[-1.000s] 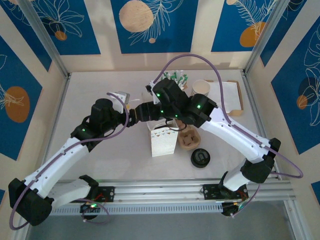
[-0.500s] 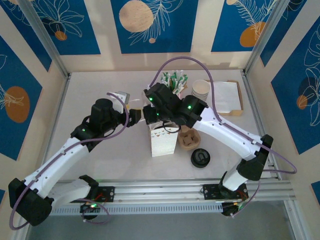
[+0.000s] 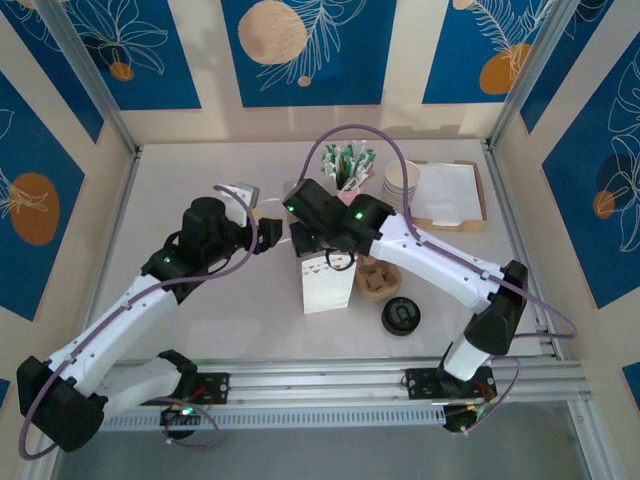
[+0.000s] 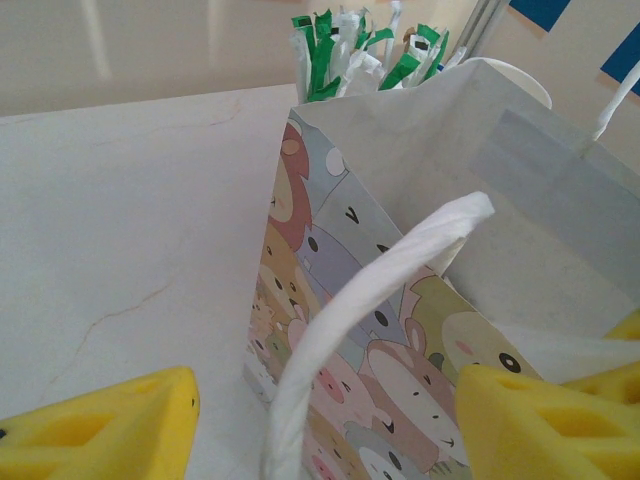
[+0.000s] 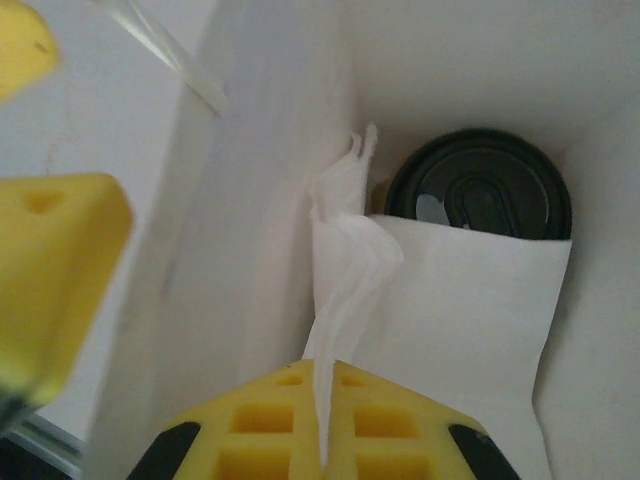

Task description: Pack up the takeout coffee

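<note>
Takeout coffee [image 5: 480, 190]: sitting upright at the bottom of the paper bag [image 3: 327, 285], black sip lid facing up, long axis running vertical. Lying straight ahead of and below the right gripper [image 5: 325, 400], half hiding behind a folded white napkin [image 5: 450, 310].

Starting at the left: left gripper [image 4: 320, 420] hovering at the bag's rim, yellow fingers [image 4: 110, 425] standing wide apart and clamping nothing. Straddling the white bag handle [image 4: 390, 280] without pinching it. Facing the cartoon-animal side of the bag just ahead, with wrapped straws [image 4: 350, 50] poking up beyond.

Moving right: right gripper reaching down into the bag mouth from above, pads pressing fully together and pinching a twisted edge of the napkin. Being plainly the nearer of the two arms to the cup.

Judging the coming move as turning on that vertical line: probably letting the napkin go and lifting straight up, taking care not to drag paper out or nudge the lid sideways.

Further right of that gripper: brown cup carrier [image 3: 378, 278] and black lid stack [image 3: 401, 317] sitting beside the bag, pale cup stack [image 3: 398, 180] and paper-lined tray [image 3: 478, 215] waiting beyond.

Resting on a pale, smooth table [image 3: 250, 330], with blue leaf-patterned walls closing in on three sides. Leaving ample room around the bag, very little inside it.
</note>
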Robot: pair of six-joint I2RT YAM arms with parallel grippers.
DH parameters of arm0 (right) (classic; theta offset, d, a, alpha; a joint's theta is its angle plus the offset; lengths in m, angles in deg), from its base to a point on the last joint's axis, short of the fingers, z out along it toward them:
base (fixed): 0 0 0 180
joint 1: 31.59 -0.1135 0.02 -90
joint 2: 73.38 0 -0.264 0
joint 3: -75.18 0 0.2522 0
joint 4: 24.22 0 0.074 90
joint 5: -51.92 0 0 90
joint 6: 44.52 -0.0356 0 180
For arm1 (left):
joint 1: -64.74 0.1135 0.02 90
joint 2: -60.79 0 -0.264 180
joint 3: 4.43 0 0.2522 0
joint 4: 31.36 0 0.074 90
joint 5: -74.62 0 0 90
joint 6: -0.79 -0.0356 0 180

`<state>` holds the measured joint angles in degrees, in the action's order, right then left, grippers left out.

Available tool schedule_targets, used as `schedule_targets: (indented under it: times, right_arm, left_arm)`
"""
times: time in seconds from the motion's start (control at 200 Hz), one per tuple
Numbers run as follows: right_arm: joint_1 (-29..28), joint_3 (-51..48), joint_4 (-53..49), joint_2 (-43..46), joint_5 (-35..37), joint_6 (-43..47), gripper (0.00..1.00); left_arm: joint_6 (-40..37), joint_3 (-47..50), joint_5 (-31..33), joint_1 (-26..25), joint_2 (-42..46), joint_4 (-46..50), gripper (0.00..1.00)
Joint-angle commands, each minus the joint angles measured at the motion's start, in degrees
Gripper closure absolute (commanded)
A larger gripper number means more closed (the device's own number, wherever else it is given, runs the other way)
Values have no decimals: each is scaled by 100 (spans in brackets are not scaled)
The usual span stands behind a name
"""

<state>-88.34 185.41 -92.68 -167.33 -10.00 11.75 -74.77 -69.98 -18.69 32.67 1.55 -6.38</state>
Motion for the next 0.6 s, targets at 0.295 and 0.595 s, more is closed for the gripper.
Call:
schedule_targets:
  times: [0.295, 0.595]
  right_arm:
    - [0, 336, 165, 504, -70, 161, 62]
    - [-80, 86, 405, 1336, 84, 196, 42]
  left_arm:
    - [351, -230, -103, -103, 191, 17, 29]
    - [1105, -795, -448, -106, 91, 218, 22]
